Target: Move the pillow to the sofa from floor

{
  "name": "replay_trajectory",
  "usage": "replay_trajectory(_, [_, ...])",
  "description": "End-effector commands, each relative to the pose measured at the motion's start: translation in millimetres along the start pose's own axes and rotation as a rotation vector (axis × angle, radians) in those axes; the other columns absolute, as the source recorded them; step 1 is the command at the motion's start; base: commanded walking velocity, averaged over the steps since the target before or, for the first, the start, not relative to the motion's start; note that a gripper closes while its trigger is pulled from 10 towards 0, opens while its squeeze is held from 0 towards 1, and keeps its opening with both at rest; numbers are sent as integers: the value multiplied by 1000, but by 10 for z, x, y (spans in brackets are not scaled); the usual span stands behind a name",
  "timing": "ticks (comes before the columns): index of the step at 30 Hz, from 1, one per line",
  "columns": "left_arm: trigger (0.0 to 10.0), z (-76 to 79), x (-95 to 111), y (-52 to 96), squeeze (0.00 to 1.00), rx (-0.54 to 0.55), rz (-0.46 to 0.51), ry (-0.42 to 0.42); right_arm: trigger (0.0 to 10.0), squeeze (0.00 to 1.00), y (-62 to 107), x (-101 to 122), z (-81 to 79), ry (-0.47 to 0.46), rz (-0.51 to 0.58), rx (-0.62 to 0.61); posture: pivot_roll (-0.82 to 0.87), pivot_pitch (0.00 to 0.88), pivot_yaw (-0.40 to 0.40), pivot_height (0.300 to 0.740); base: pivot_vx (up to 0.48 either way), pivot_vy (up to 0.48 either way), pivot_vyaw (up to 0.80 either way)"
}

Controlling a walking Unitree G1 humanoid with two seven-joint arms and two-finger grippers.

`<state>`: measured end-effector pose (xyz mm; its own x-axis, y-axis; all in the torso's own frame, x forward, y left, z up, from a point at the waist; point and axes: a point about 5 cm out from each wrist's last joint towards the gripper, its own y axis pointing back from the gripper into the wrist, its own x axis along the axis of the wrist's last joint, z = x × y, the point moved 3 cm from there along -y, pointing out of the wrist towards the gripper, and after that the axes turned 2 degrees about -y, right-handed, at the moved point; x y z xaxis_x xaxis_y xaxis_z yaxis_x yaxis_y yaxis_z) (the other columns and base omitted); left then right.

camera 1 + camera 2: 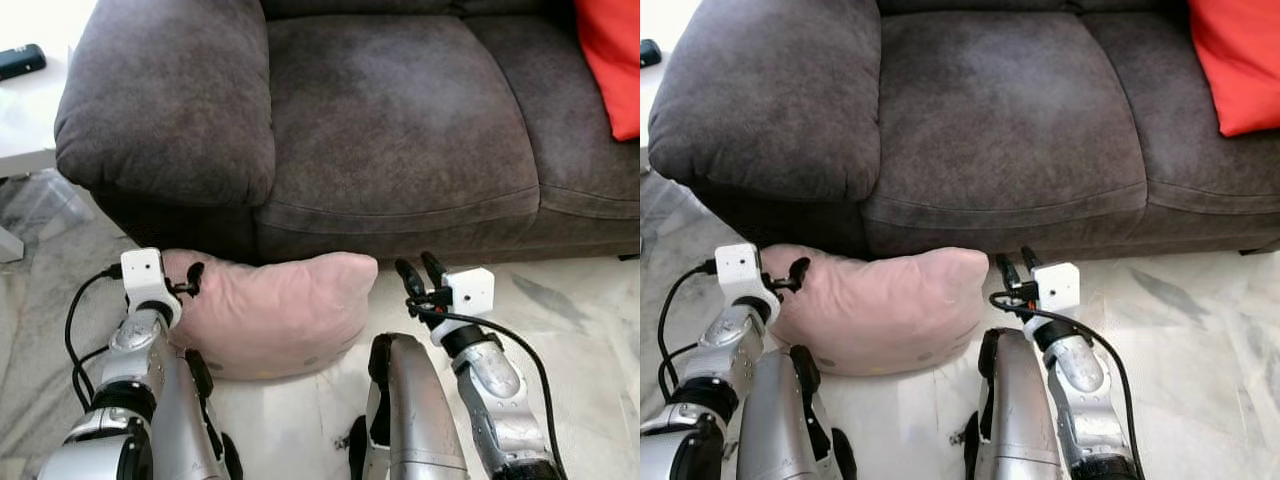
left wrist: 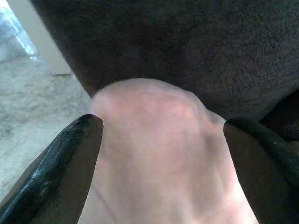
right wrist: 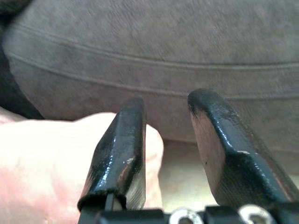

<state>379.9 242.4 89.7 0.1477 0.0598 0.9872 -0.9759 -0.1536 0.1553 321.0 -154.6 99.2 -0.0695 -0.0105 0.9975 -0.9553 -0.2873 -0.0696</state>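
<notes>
Left gripper: I have it spread wide, one finger on each side of the pillow's end below the sofa arm, ready to close on the soft corner; nothing is clamped yet.

Right gripper: fingers parted, empty, poised just beside the pillow's other end near the sofa's front edge, so that both ends can be taken together.

Pillow: pale pink, plump, creased, a few faint marks low on its face. It lies on the marble floor, pressed against the sofa's base.

Sofa: dark grey, seat free; an orange-red cushion sits at its far right corner.
</notes>
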Motion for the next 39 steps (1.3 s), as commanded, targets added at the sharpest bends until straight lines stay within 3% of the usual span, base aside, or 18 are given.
replay_trajectory(1, [10000,-67,-158,34,1000,29,-70,28,10000,0,70,-8,39,-4,-10,-9,-50,348,-120,469,0,0,0])
replay_trajectory(2, [10000,-89,-171,33,0,37,-83,26,10000,0,84,-7,39,-1,-15,-6,-53,354,-123,469,0,0,0])
replay_trajectory(14, [10000,-306,-172,37,0,136,-112,36,10000,0,248,32,33,9,-44,17,-85,418,-167,469,0,0,0])
replay_trajectory(22, [10000,-265,-201,24,0,102,-141,54,10000,0,316,83,17,9,-60,30,-110,445,-187,469,0,0,0])
replay_trajectory(23, [8000,-263,-200,22,0,103,-143,57,10000,0,323,88,20,10,-61,31,-112,448,-189,469,0,0,0])
replay_trajectory(24, [0,-268,-190,18,0,108,-140,62,10000,0,328,94,26,11,-65,30,-114,450,-189,469,0,0,0])
replay_trajectory(39, [0,-266,-136,-5,0,91,-129,75,10000,0,320,125,20,8,-78,30,-108,446,-189,469,0,0,0])
